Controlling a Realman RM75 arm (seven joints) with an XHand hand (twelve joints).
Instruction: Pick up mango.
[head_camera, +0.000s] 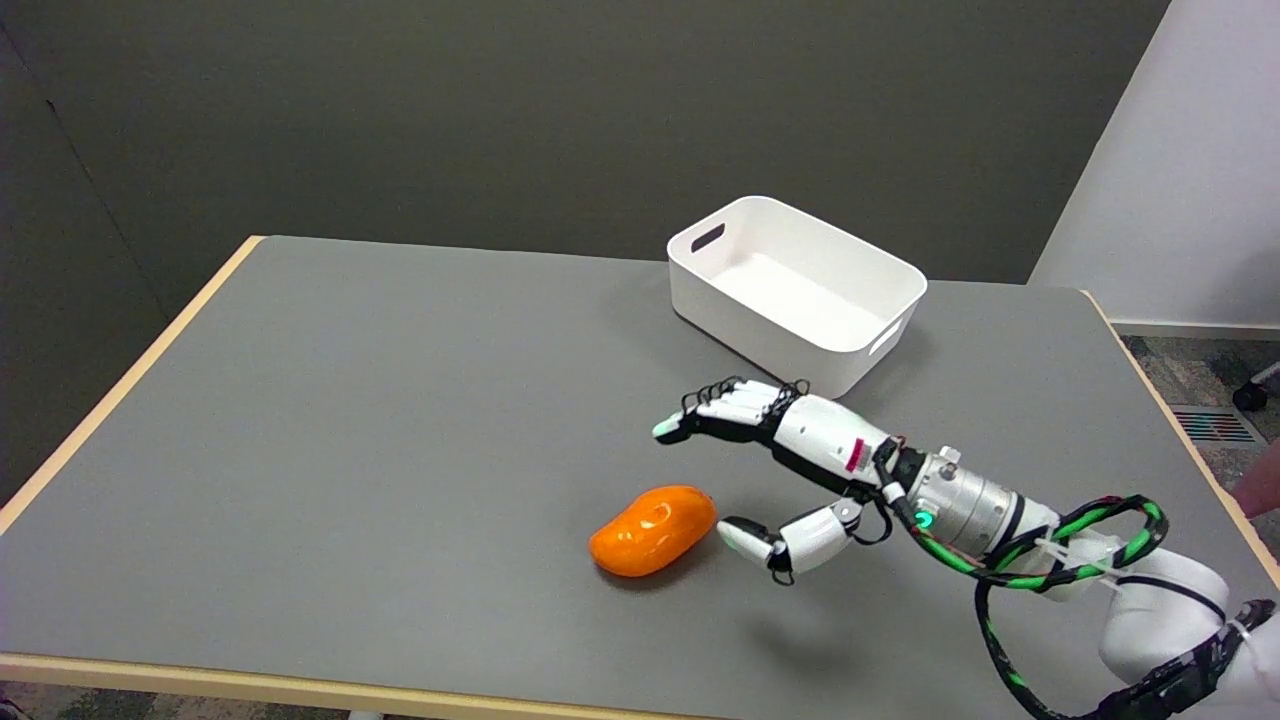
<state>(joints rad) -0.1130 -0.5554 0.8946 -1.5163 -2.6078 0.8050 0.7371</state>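
Observation:
An orange mango (652, 530) lies on the grey table (380, 430), near its front edge and a little right of centre. My right hand (790, 455) hovers just to the right of the mango, open, with nothing in it. Its thumb (748, 538) sits close beside the mango's right end, and its other fingers (715, 410) stretch out to the left, above and behind the fruit. I cannot tell whether the thumb touches the mango.
A white plastic bin (795, 290) with cut-out handles stands at the back right of the table, just behind my hand. My forearm with its green-and-black cable (1060, 560) crosses the table's right front corner. Light wooden edging runs round the table.

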